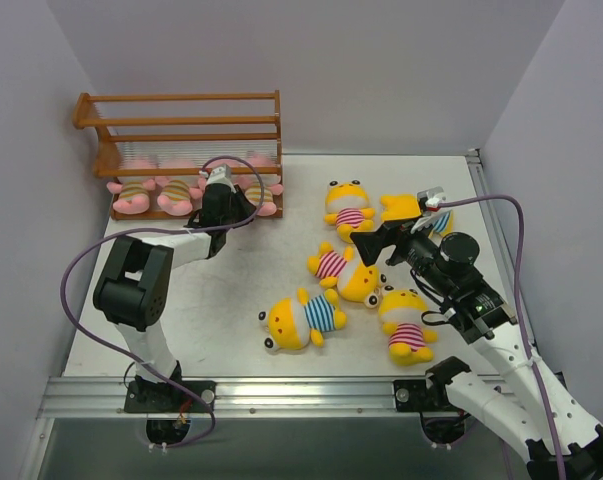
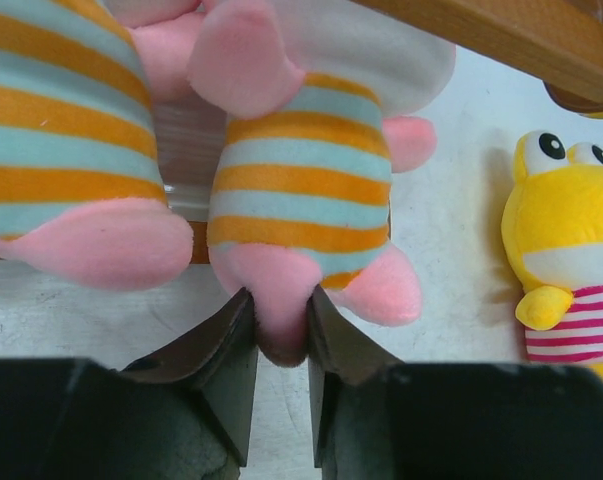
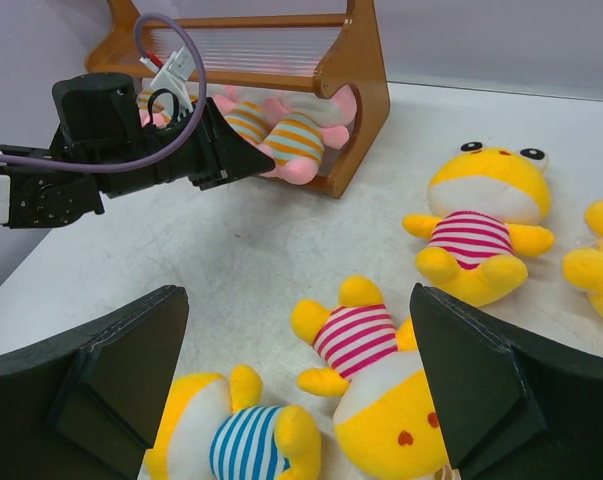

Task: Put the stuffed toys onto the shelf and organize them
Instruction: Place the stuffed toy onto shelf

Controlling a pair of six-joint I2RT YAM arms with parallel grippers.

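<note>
The wooden shelf [image 1: 181, 150] stands at the back left, with pink toys in tan-striped shirts [image 1: 131, 195] lying on its lowest tier. My left gripper [image 2: 281, 320] is shut on a foot of the rightmost pink toy [image 2: 301, 190], which lies at the shelf's front edge beside another pink toy [image 2: 71, 150]. My right gripper [image 3: 299, 298] is open and empty above a yellow toy in a pink-striped shirt [image 3: 381, 390]. Two more pink-striped yellow toys [image 1: 349, 208] [image 1: 406, 325] and a blue-striped one [image 1: 301, 320] lie on the table. A second blue-striped one [image 1: 421, 215] is partly hidden behind my right gripper.
The shelf's two upper tiers [image 1: 181, 115] hold nothing. The shelf's right end post [image 3: 366, 90] is near my left gripper. The left arm [image 3: 131, 150] and its purple cable reach along the shelf front. Walls close in the table at the back and both sides.
</note>
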